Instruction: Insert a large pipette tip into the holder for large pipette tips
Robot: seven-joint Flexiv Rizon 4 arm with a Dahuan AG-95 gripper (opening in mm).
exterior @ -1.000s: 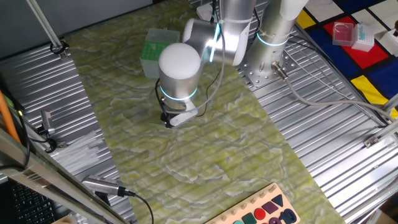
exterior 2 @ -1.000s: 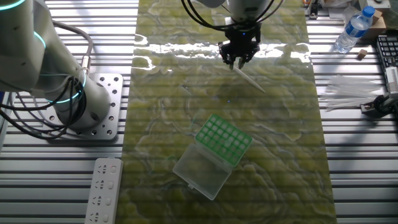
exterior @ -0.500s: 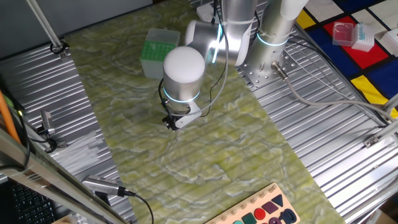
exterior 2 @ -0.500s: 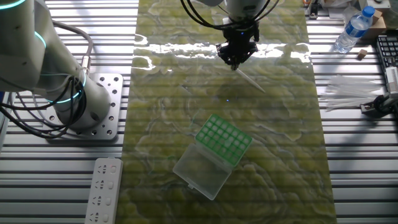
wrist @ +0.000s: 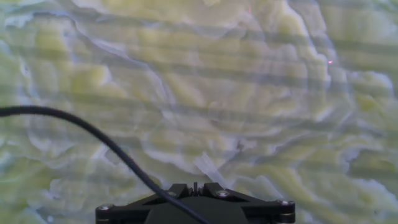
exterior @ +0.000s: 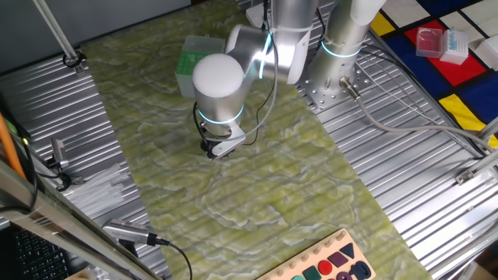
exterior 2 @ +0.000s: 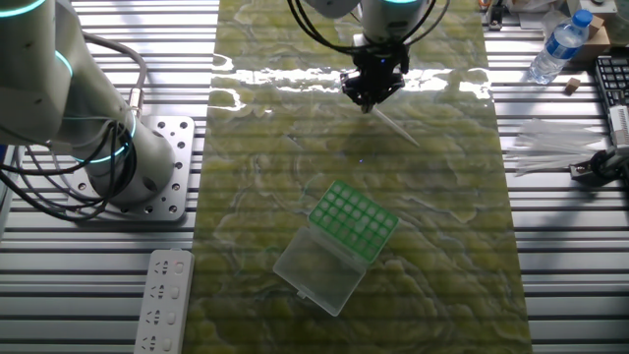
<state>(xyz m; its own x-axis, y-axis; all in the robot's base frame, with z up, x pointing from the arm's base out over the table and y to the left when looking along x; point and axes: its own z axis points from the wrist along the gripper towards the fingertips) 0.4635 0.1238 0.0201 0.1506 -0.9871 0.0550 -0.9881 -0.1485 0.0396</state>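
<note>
The large pipette tip [exterior 2: 396,127] is a thin clear sliver lying on the green marbled mat. My gripper [exterior 2: 371,102] stands over its near end, jaws shut on that end. In the hand view the tip [wrist: 209,172] shows as a pale streak running away from the closed gripper [wrist: 196,186]. In the fixed view from the other side, my gripper [exterior: 212,151] sits low at the mat under the arm's white wrist. The holder for large pipette tips [exterior 2: 354,218] has a green gridded top and lies well below the gripper, its clear lid [exterior 2: 314,267] open; it also shows behind the arm [exterior: 185,61].
The robot arm's base [exterior 2: 108,147] stands left of the mat. A bag of spare tips [exterior 2: 550,147] and a water bottle [exterior 2: 560,44] lie at the right. A red box [exterior: 430,40] and a blue-and-white box [exterior: 457,48] sit far off. A cable [wrist: 93,134] crosses the hand view.
The jaws stood open over the tip's end one second ago and have closed on it. The hand shifted slightly. The tip and the holder lie where they were.
</note>
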